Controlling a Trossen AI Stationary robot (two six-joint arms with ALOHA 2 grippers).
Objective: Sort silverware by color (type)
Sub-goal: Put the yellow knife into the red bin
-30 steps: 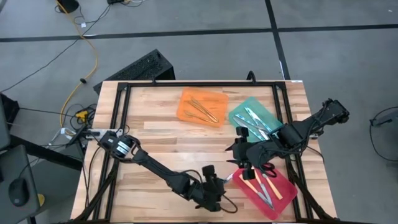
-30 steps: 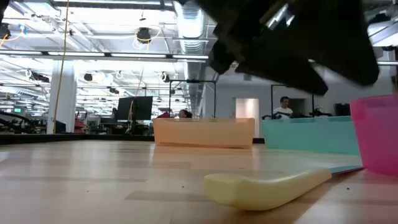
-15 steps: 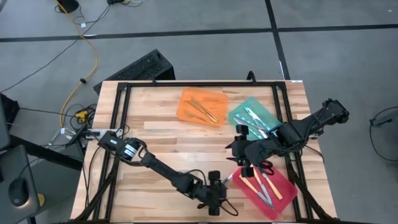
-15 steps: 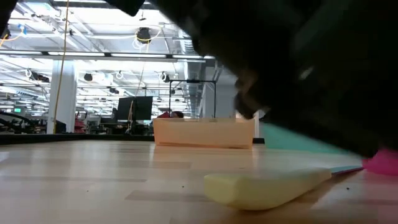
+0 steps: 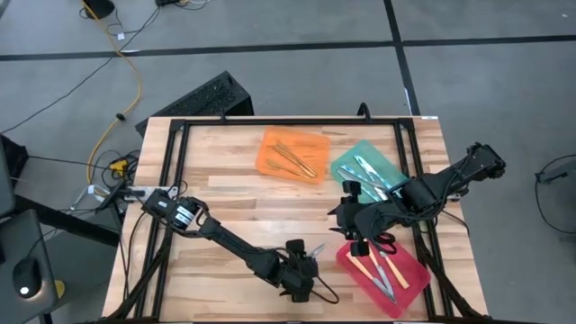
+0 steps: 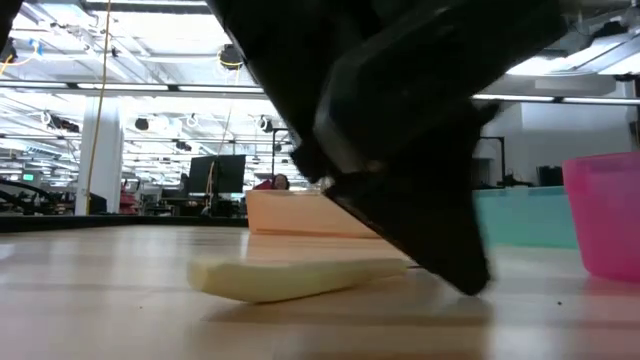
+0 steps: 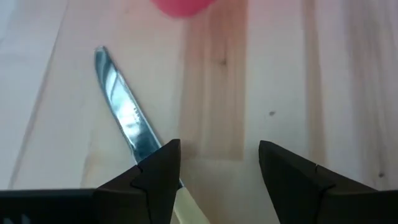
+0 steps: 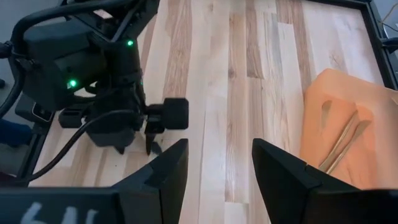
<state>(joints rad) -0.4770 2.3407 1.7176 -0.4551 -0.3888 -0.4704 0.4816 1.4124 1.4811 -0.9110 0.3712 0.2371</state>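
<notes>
Left hand [image 5: 304, 267] hovers open over the last loose yellow-handled knife [image 7: 127, 118] at six o'clock; orange tray [image 5: 270, 162], green tray [image 5: 391, 162], red tray [image 5: 409, 286] already filled.

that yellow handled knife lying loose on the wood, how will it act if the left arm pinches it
The knife lies flat, so the open left end effector gets little height to pinch. Its shiny blade probably slides rather than rolls if nudged. It looks rigid and light, and may pivot if caught off-centre.
</notes>
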